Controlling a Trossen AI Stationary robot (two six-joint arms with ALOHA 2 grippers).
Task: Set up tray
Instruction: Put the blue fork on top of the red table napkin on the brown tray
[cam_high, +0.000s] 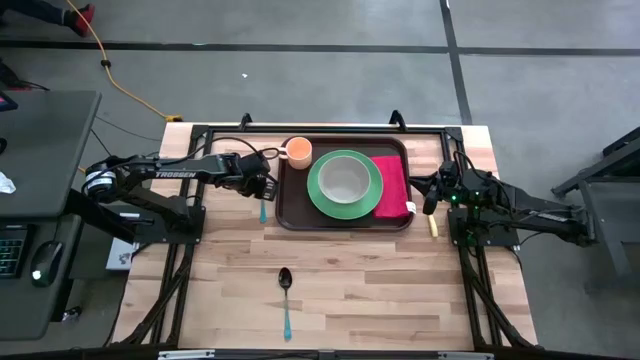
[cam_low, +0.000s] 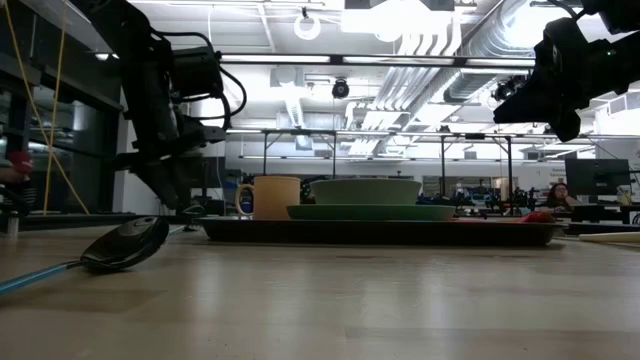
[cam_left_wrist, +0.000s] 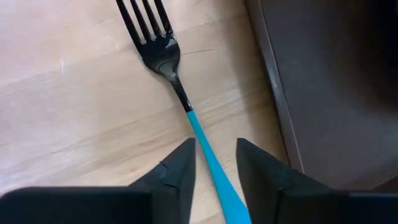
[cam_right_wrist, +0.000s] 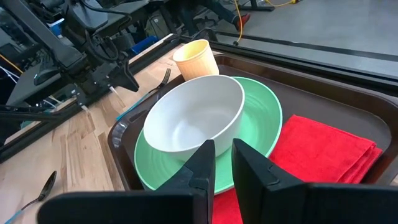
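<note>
**Fork under left claw, beside tray**

I read the fork lying on the table directly below my left claw, handle between the spread fingers, tines pointing ahead, long axis parallel to the tray edge just beside it. Right claw hovers over the tray's napkin side, fingers nearly together, empty.

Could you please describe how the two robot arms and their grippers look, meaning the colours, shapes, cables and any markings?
Both arms are black, built of jointed tubular segments. The left arm carries white "TROSSEN" lettering and a pale ring at its base joint; black cables loop near its wrist. The right arm shows small green lights near its wrist. Each gripper, left gripper and right gripper, has two dark, flat, wedge-shaped fingers tapering to points.
</note>
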